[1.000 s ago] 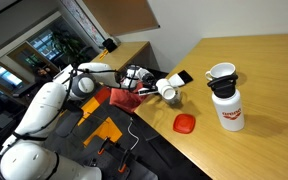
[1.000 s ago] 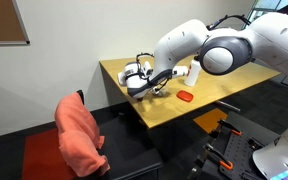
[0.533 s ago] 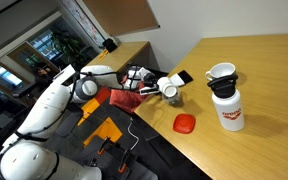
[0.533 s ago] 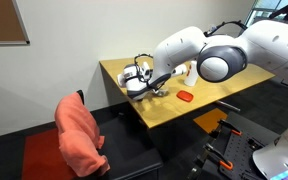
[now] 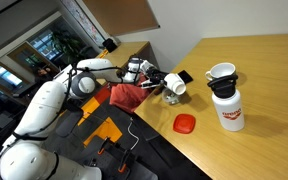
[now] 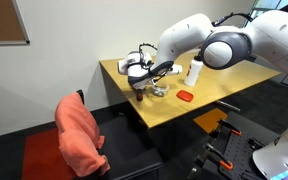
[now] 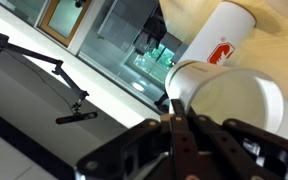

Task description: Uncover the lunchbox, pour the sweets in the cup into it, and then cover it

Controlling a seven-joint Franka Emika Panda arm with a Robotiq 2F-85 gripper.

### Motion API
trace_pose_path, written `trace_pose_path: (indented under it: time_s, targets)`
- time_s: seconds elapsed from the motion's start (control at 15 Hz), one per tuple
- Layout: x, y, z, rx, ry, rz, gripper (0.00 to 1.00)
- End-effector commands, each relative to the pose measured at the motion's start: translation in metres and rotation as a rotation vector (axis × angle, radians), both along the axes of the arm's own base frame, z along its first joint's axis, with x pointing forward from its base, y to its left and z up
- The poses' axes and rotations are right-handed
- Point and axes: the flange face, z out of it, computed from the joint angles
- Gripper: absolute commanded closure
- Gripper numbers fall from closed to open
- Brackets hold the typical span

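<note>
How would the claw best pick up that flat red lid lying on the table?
Probably from straight above, pinching opposite edges of the red lid: it lies flat on the wooden table, low and squarish, with no handle visible to grab.

Counter: light wood top.
- Red lid, flat and squarish, near the front edge.
- Tall white bottle with red print, upright, well apart from the lid.
- White mug, seemingly just behind the bottle.
- Lunchbox, small, low and indistinct.

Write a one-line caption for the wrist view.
The gripper grips the cup by its rim, with the white bottle beyond.
</note>
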Motion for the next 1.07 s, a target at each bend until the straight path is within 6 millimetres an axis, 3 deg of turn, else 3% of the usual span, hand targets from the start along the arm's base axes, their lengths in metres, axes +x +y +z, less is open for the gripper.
trace_pose_path:
  time_s: [0.0,0.27,0.53,1.0]
  targets:
    - [-0.003,-0.023,0.043,0.167,-0.098,0.0,0.99]
    - [-0.009,-0.051,0.083,0.333,-0.216,-0.003,0.99]
    - [-0.02,-0.062,0.113,0.506,-0.345,0.025,0.99]
    - [-0.038,-0.064,0.13,0.783,-0.582,0.113,0.99]
